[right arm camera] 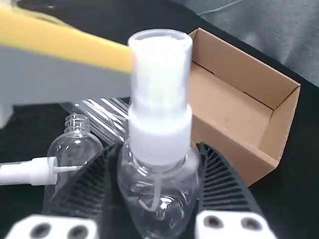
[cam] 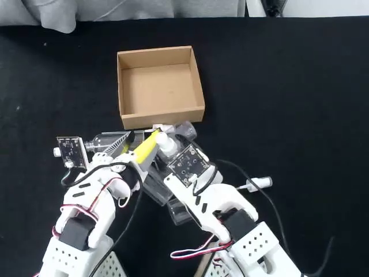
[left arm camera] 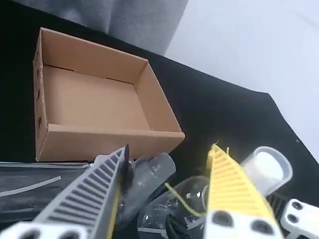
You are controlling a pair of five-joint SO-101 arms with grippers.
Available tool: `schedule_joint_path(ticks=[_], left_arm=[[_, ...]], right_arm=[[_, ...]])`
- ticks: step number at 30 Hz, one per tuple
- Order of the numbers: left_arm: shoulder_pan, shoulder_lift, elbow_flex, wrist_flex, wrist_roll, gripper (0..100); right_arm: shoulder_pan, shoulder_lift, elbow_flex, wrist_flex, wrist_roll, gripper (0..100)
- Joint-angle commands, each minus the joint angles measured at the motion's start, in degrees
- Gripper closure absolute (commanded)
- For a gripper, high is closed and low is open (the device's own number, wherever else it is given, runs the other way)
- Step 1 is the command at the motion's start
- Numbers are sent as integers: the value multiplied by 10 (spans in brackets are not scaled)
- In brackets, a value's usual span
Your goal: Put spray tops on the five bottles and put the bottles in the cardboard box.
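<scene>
My right gripper is shut on a clear bottle held upright, and a white spray top sits on its neck. In the high view this bottle stands just in front of the cardboard box. My left gripper is open right beside it, grey and yellow fingers spread over other clear bottles; the capped spray top lies outside the yellow finger. Beside the held bottle lies an open-necked bottle, with a loose spray top near it.
The box is open and holds nothing. A clear bottle lies on its side left of the grippers. More clear plastic lies under the arms. A loose spray top rests on the black cloth to the right.
</scene>
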Motion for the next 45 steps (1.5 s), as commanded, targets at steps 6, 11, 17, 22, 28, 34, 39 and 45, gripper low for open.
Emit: schedule_joint_path(ticks=[6, 11, 17, 22, 28, 34, 39, 45], left_arm=[[-7, -4, -22, -9, -2, 762], [-54, -4, -38, -9, 42, 762], [-98, -4, -40, -13, 66, 762], [-135, -4, -40, -13, 66, 762], [-140, -4, -41, -16, 62, 762], [-160, -3, -22, -20, 62, 762], [-236, -3, -3, -20, 64, 762], [-308, -4, 26, -20, 68, 762]], right_arm=[[56, -18, -35, -11, -4, 875], [86, -18, -73, 50, -4, 875], [92, -18, -87, 72, -4, 875], [129, -17, -104, 73, -42, 875], [136, -17, -109, 74, -45, 875], [143, -13, -140, 91, -45, 875], [148, -11, -211, 135, -45, 875], [146, -5, -275, 137, -44, 875]])
